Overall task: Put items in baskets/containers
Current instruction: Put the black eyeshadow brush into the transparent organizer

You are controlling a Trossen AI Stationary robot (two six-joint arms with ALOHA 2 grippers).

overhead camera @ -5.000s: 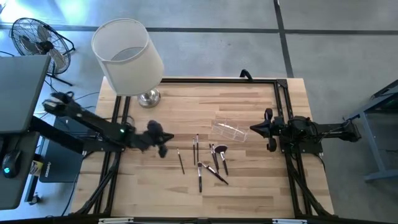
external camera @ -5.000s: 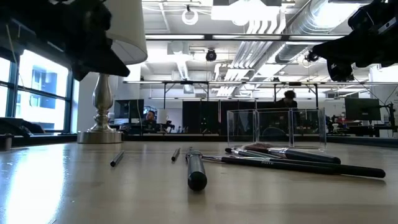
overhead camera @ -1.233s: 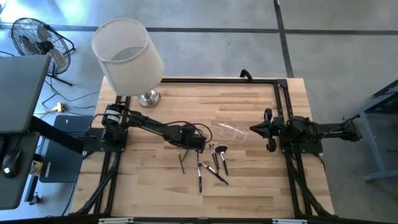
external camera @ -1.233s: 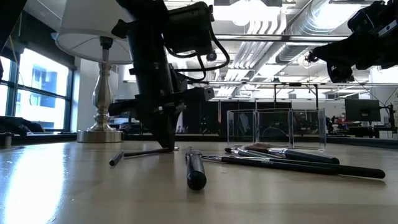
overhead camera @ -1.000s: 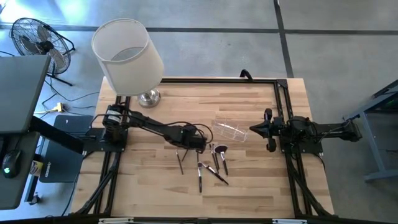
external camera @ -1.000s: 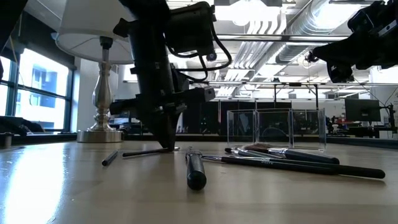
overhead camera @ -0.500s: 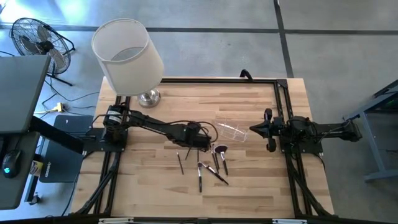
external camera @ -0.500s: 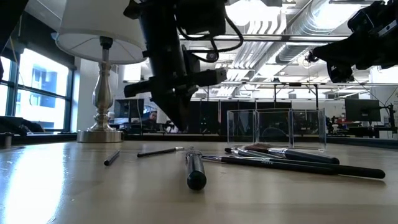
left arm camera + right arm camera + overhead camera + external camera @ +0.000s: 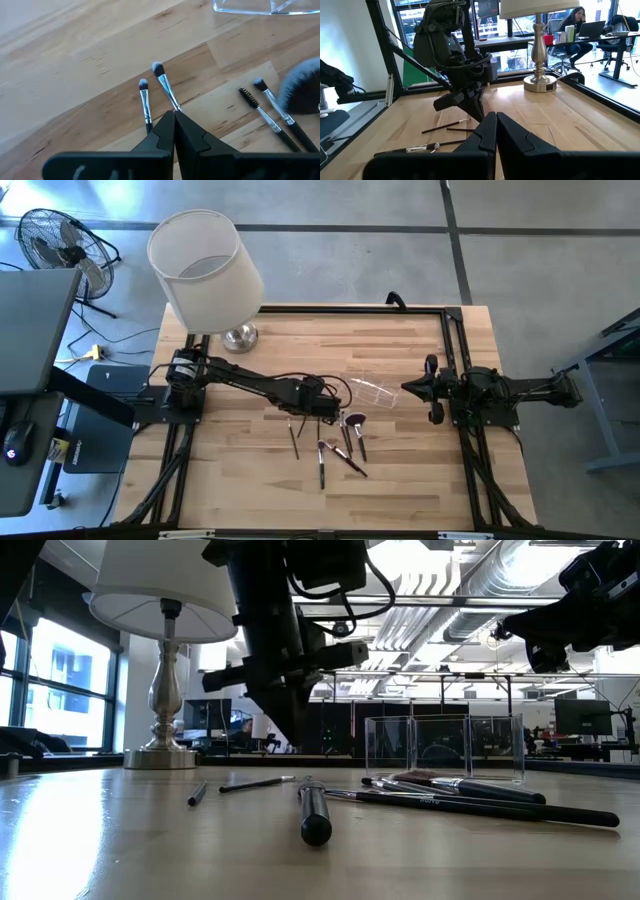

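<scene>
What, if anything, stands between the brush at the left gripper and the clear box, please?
Nothing visible does. Bare table lies between the brush at the shut left gripper and the box; the other brushes lie off to the sides.

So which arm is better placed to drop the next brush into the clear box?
The left. Its gripper is shut, empty, above a thin brush mid-table, close to the clear box. The right gripper waits at the right edge, shut, holding nothing.
</scene>
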